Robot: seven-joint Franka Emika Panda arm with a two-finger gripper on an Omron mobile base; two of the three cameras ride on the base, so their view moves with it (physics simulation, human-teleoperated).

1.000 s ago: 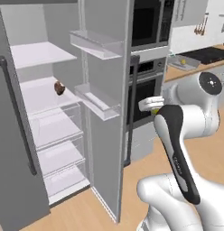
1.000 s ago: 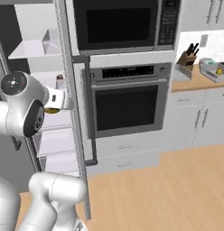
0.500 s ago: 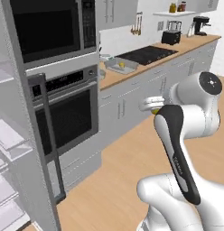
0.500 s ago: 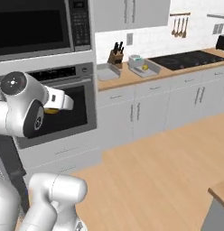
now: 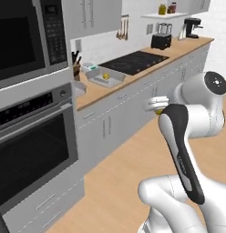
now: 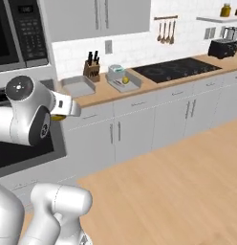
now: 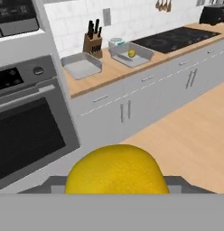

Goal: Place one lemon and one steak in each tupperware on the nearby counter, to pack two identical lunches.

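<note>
A yellow lemon [image 7: 116, 169] sits between my fingers, and my gripper [image 5: 156, 107] is shut on it, held in the air in front of the cabinets. On the light wood counter [image 6: 154, 85] lie two grey tupperware trays. The left tupperware [image 6: 78, 86] looks empty. The right tupperware [image 6: 124, 82] holds a second lemon [image 6: 125, 80], which I also see small in the hand view. Both trays are well ahead of the gripper. The steak is out of view.
A knife block [image 6: 91, 70] stands behind the trays, with a small teal-lidded container [image 6: 115, 69] beside it. A black cooktop [image 6: 177, 67] and a toaster [image 6: 220, 48] lie further right. The wall oven [image 5: 33, 136] is on the left. Wood floor [image 6: 177, 182] lies open before the cabinets.
The whole picture has swung from the open fridge past the oven to the counter, so the camera moved. The lemon stays in my gripper.
</note>
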